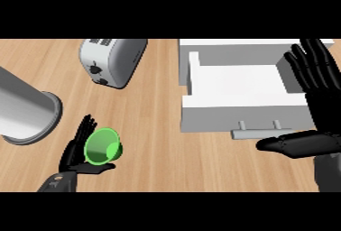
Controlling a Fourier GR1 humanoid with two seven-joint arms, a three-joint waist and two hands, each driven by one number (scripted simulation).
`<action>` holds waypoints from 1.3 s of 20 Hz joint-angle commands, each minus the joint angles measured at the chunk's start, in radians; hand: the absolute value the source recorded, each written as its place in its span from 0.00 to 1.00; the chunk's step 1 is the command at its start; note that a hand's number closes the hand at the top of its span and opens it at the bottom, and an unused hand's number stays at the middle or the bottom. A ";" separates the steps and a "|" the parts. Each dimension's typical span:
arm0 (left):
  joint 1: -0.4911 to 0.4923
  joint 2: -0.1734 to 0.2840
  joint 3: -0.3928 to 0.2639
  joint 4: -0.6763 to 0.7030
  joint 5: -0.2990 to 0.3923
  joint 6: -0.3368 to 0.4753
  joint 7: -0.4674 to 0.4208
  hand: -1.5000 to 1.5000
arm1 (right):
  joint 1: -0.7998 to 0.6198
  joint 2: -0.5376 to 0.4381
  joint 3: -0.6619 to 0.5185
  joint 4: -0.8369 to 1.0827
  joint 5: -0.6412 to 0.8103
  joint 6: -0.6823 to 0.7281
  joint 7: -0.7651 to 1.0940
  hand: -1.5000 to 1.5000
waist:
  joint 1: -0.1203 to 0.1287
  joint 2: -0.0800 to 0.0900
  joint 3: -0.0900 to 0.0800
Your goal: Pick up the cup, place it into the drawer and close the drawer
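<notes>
The wooden counter (166,135) fills the head view. At the lower left the left hand (75,153) comes up from the bottom edge, its fingers reaching up behind a bright green cup (103,146) and its thumb running underneath it, so the hand cups the cup from the left and below. The cup is upright, with its open mouth turned toward the view and slightly to the left. Whether it touches the counter or is lifted off it cannot be told from this angle.

To the left of the hand, a large grey metal cylinder (26,113) lies across the left edge of the view, its round end facing the cup's side. Above the cup, well apart from it, a silver toaster (112,61) stands near the top of the counter.

On the right sits a white cabinet block with its drawer (243,92) pulled open, showing a pale inside. The drawer's front carries a grey bar handle (260,131) facing the lower edge. The cup is outside the drawer, well to its left.

The right hand (313,113) stands at the right edge over the drawer's right side, wide open with fingers straight and pointing up, the thumb stretched out leftward just below the handle. It holds nothing
</notes>
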 commanded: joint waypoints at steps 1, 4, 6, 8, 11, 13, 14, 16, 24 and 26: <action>-0.029 -0.021 -0.003 0.042 -0.010 -0.043 -0.092 0.00 | 0.019 0.018 0.041 -0.004 0.047 -0.005 -0.020 0.00 | -0.002 0.002 -0.002; -0.052 -0.003 0.010 0.057 -0.003 -0.059 -0.089 0.00 | -0.043 -0.009 0.000 0.001 -0.006 0.000 0.034 0.00 | -0.007 0.004 -0.003; -0.047 -0.033 -0.002 0.057 -0.013 -0.066 -0.101 0.00 | -0.042 -0.016 -0.015 0.038 0.002 0.004 0.003 0.00 | -0.004 0.004 -0.002; -0.043 -0.025 -0.010 0.048 -0.012 -0.134 -0.092 0.00 | -0.040 -0.009 -0.001 0.048 0.011 0.004 0.007 0.00 | 0.001 0.002 -0.002; -0.072 -0.064 -0.017 0.039 -0.011 -0.169 -0.083 1.00 | -0.026 0.012 0.002 0.042 0.015 -0.009 -0.015 0.00 | -0.007 0.007 -0.003; -0.042 -0.050 -0.013 0.021 0.002 -0.236 -0.121 1.00 | 0.003 -0.015 -0.020 0.027 -0.005 0.016 -0.008 0.00 | -0.006 0.004 -0.003; -0.034 -0.057 -0.034 -0.004 -0.027 -0.150 -0.175 1.00 | 0.001 -0.016 -0.022 0.045 -0.005 0.024 -0.025 0.00 | -0.003 0.004 -0.003; -0.028 -0.037 -0.017 -0.042 -0.021 -0.066 -0.224 1.00 | -0.022 -0.013 0.000 0.009 0.015 0.002 0.015 0.00 | 0.001 0.002 -0.003; -0.028 -0.110 0.099 -0.082 0.045 0.282 -0.281 1.00 | -0.048 -0.026 -0.048 0.055 -0.027 0.012 0.003 0.00 | 0.003 0.003 -0.002; -0.082 -0.095 0.154 -0.082 0.087 0.322 -0.227 1.00 | -0.045 -0.053 -0.050 0.018 -0.052 0.038 0.045 0.00 | -0.009 0.002 -0.003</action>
